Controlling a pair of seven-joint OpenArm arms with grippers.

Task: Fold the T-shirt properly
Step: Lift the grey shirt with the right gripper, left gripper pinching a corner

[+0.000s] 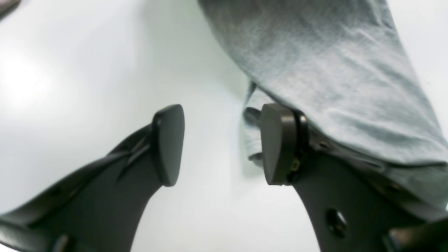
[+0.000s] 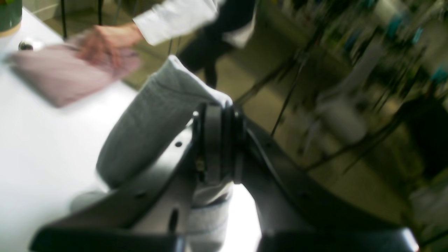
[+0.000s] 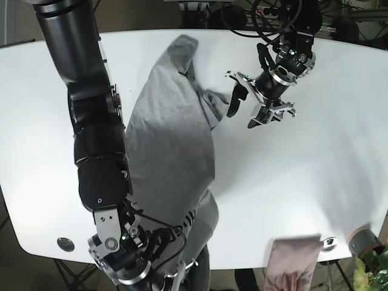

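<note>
- base view: grey t-shirt (image 3: 173, 145) lies lengthwise across the white table (image 3: 315, 182).
- right gripper (image 2: 218, 140) pinches its hem; left gripper (image 1: 218, 143) gapes beside a sleeve.
- risk: hem slipping, bunching the fold.

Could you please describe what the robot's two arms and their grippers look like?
Both arms are bulky black segmented housings. The left gripper carries silver metal brackets and black cables behind it; its fingers are matte black with flat, rounded pads. The right gripper is matte black too, with small screw holes.
</note>
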